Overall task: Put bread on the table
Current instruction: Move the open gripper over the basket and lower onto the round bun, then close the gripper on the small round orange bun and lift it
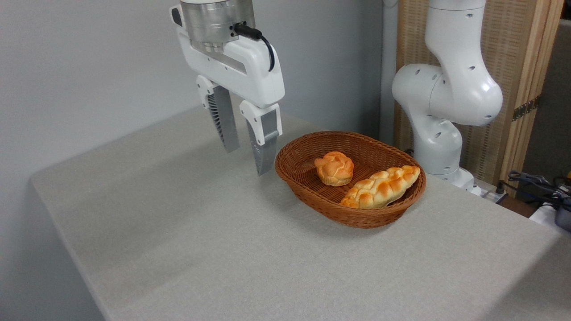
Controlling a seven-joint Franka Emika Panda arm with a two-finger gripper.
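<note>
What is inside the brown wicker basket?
The basket holds the round bread and a braided loaf. The basket floor beneath them is bare wicker.

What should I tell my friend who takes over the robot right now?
Gripper: jaws open, holding nothing, hanging above the table just left of the basket.
Bun: in the basket, beside the long loaf, untouched.
Done: nothing moved out yet.
Left: bring the gripper over the basket, grab the bun, lift it out, set it on the bare cloth and let go. The loaf likely stays where it is.
</note>
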